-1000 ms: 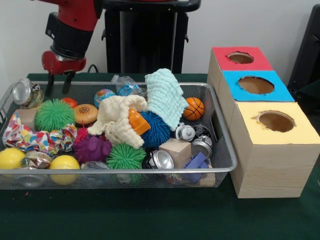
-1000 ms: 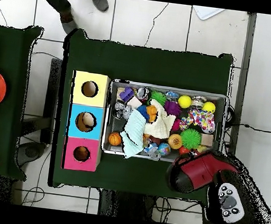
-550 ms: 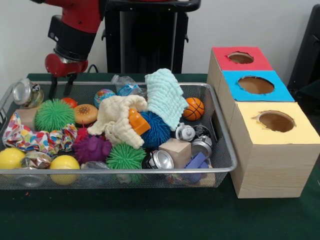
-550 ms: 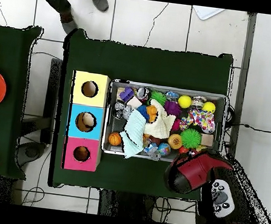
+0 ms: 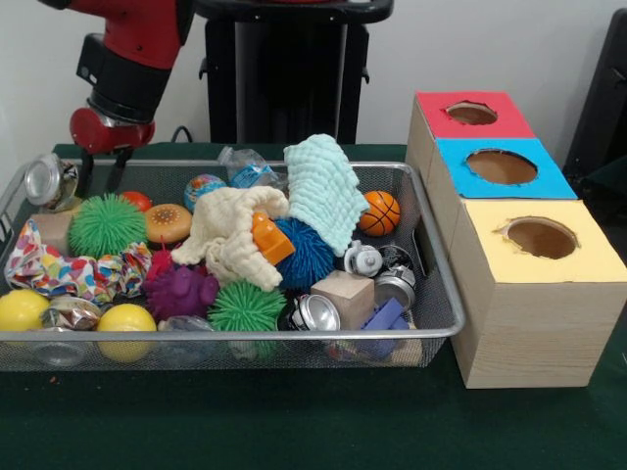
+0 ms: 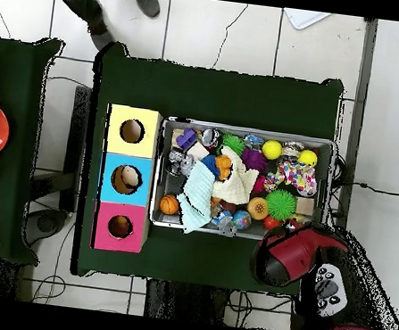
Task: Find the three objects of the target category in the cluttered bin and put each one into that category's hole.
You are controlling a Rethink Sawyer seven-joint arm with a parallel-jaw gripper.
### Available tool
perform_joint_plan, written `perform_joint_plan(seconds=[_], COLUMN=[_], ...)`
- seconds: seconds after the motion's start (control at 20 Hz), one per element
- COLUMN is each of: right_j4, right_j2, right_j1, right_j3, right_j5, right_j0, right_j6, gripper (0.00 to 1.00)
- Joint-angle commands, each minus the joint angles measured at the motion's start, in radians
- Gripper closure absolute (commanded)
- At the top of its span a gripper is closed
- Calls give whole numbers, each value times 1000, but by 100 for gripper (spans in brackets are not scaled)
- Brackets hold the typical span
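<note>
The red and black arm (image 5: 127,59) reached down from above toward the far left corner of the wire bin (image 5: 431,323). Its gripper (image 5: 100,168) hung just above the bin's far rim, two dark fingers (image 5: 120,168) pointing down with a small gap between them, holding nothing. Overhead, the arm's red wrist (image 6: 286,255) sat just outside the bin's corner.

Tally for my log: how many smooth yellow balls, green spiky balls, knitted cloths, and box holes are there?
Smooth yellow balls: 2
Green spiky balls: 2
Knitted cloths: 2
Box holes: 3
Total: 9
</note>
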Motion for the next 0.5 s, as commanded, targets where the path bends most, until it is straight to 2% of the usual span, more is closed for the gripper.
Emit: perform_joint_plan(seconds=[0.05, 0.5], right_j4=[-97, -98], right_j2=[-75, -148], right_j1=[108, 182], right_j3=[-50, -103], right_j5=[-21, -78], right_j0=[18, 94], right_j6=[142, 242], gripper=[0, 0])
